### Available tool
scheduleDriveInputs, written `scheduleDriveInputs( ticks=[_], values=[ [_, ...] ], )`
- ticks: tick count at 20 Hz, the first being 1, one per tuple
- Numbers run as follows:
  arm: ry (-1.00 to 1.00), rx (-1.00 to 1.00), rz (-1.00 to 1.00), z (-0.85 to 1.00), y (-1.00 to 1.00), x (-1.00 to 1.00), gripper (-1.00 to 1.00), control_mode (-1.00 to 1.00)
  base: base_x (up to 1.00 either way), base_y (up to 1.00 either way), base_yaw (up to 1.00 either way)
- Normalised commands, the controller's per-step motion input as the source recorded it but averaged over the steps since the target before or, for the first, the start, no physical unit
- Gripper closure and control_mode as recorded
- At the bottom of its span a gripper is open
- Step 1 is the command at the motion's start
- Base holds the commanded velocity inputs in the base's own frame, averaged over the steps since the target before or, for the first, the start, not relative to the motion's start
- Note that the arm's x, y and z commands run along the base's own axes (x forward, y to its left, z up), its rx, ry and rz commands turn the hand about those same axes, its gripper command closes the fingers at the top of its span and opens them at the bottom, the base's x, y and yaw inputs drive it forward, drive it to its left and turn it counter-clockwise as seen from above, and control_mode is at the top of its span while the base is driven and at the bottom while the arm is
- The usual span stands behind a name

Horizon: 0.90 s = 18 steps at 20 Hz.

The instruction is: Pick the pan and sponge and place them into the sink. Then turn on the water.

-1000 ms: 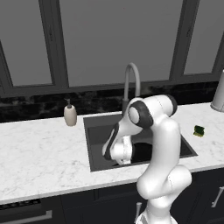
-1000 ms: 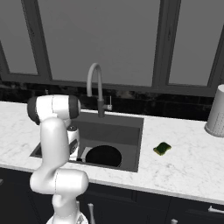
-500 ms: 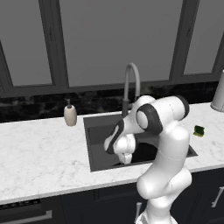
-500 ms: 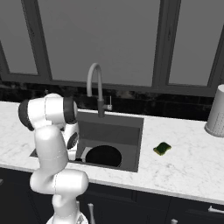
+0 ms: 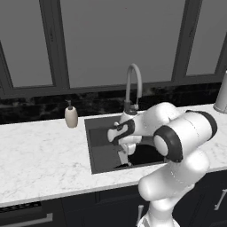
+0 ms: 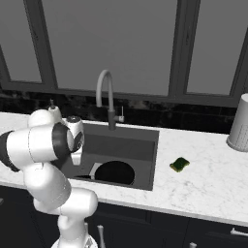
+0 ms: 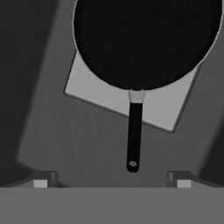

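With its jaws spread wide and holding nothing, the gripper (image 7: pixel 112 179) hangs above the sink (image 7: pixel 52 131), its two fingertips (image 7: pixel 40 183) standing apart on either side of the end of the pan's thin handle without touching it. Beyond them the pan (image 7: pixel 146 41) lies flat on the basin floor, covering part of the lighter grey square, with its handle pointing back toward the hand. Out on the white marble counter (image 6: pixel 208 179), the sponge (image 6: pixel 179 164) rests to the right of the sink, well apart from the gooseneck faucet (image 6: pixel 107 94) behind the basin.

Two rear base views flanking the sink (image 5: pixel 99 146), hand view straight above
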Motion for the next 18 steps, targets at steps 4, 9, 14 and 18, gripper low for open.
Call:
scheduleDriveInputs(
  ticks=[4, 9, 14, 18],
  values=[
    [-0.08, 0.00, 0.00, 0.91, -0.03, -0.08, -1.00, -1.00, 0.00, 0.00, 0.00],
    [-0.12, 0.00, 0.07, 0.80, -0.20, -0.28, -1.00, -1.00, 0.00, 0.00, 0.00],
    [-0.23, 0.00, 0.35, 0.72, -0.32, -0.28, -1.00, -1.00, 0.00, 0.00, 0.00],
    [-0.22, 0.00, 0.63, 0.46, -0.17, -0.09, -1.00, -1.00, 0.00, 0.00, 0.00]
  ],
)
